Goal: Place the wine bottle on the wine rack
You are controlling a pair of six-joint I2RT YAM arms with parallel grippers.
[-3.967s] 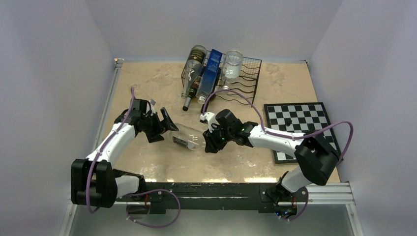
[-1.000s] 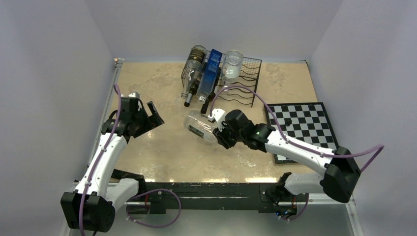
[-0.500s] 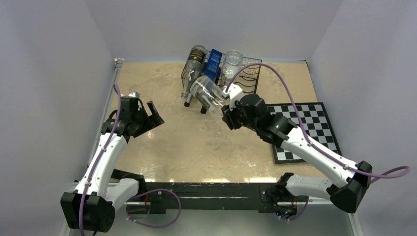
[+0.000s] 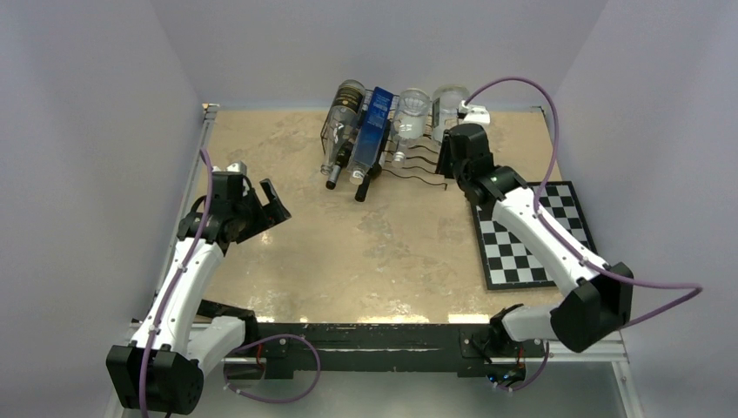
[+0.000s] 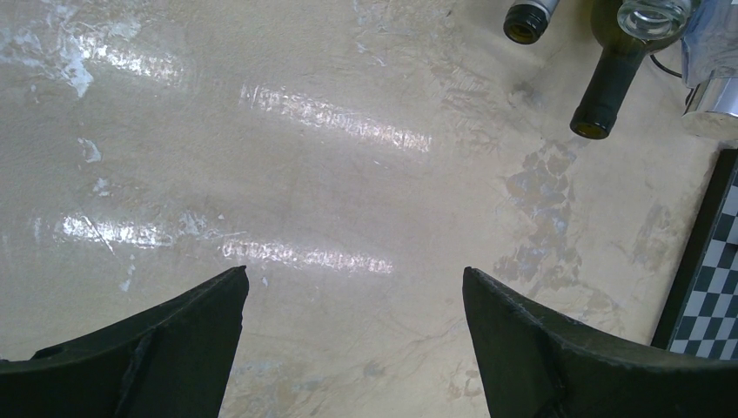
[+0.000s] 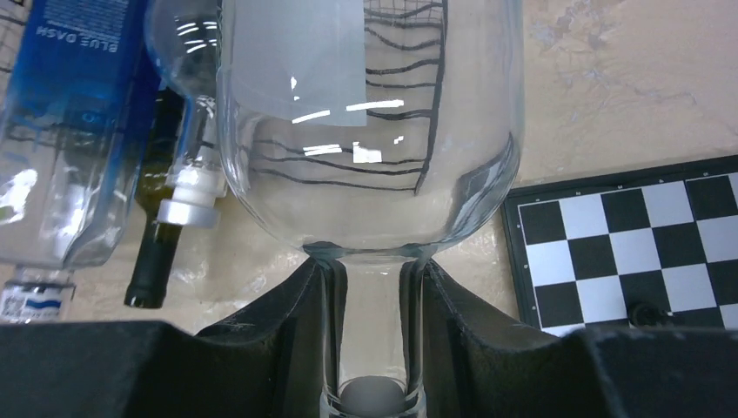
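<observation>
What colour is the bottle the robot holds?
Clear, see-through glass bottle; best in right wrist view.

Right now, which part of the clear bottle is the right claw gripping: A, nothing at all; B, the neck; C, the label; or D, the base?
B: the right wrist view shows the right claw clamped on the clear bottle at its narrow neck.

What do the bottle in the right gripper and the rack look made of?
The wine bottle looks like clear, glossy glass: the wires behind show straight through it and bright highlights glint on its wall. The wine rack looks like thin black wire, probably coated metal; its finish is too small to judge.
</observation>
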